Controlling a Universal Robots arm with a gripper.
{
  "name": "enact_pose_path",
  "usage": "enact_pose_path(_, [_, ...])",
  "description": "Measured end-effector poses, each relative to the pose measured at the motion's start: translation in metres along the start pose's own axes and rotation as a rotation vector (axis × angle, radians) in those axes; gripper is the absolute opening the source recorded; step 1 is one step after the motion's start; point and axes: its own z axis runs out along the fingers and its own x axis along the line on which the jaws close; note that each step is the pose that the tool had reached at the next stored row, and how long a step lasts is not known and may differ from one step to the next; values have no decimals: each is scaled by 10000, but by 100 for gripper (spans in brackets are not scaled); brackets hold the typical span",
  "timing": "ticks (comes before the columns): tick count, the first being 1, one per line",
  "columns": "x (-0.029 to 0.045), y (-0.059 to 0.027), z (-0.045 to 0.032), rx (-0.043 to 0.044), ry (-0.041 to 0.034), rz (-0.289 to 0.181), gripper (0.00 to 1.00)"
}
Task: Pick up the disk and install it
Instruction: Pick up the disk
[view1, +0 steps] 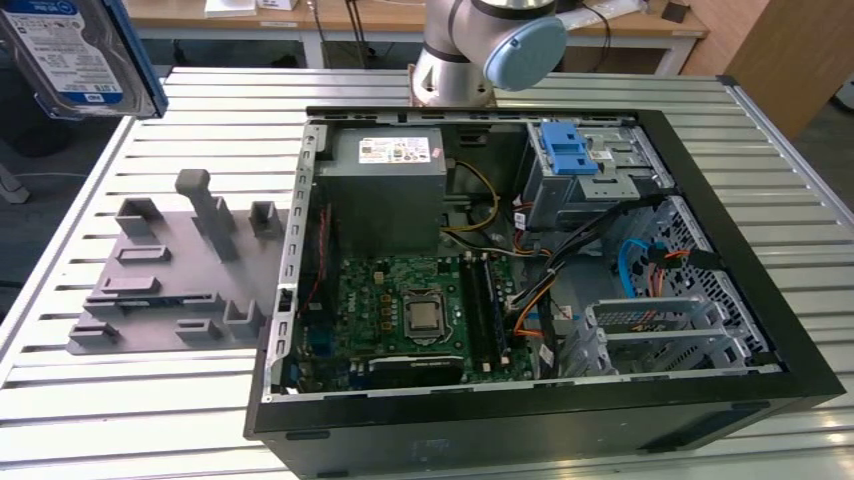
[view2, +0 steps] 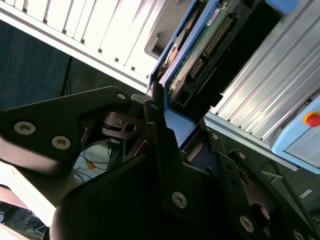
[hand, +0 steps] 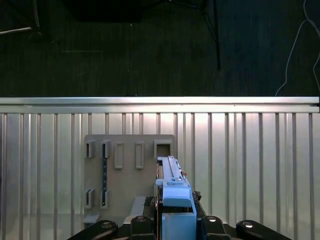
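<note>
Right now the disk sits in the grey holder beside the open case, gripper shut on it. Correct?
No. The disk is not in the grey holder: the exterior view shows it held up in the air, clear of the holder's slots. The rest stands: the gripper is shut on it, seen in the second wrist view, and the open case lies beside the holder.

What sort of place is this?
Probably a robotics lab bench for PC assembly: open computer case on a slatted metal table, robot arm nearby, its gripper holding a disk.
</note>
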Motion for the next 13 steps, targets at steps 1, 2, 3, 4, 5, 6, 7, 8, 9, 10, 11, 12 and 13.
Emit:
enact_pose_path(1, [0,0,-29,-1,0,0,37])
enact_pose_path(2, [-1,1,-57,1,0,0,37])
enact_pose_path(3, [-1,1,-84,1,-1,0,37])
enact_pose_path(4, [-1,2,-136,0,0,0,37])
enact_pose_path(5, [-1,2,-152,-1,1,-1,37])
enact_pose_path(6, [5,2,-154,1,0,-2,37])
enact_pose_path(7, [18,2,-154,1,0,-1,37])
enact_pose_path(8, [38,2,-154,3,-1,-1,37])
enact_pose_path(9, [65,1,-155,2,-3,0,37])
enact_pose_path(10, [98,1,-154,2,-4,0,37])
enact_pose_path(11, [128,0,-155,2,-4,0,37])
enact_pose_path(12, [159,0,-156,2,-4,0,37])
enact_pose_path(13, [192,0,-156,1,-4,0,37])
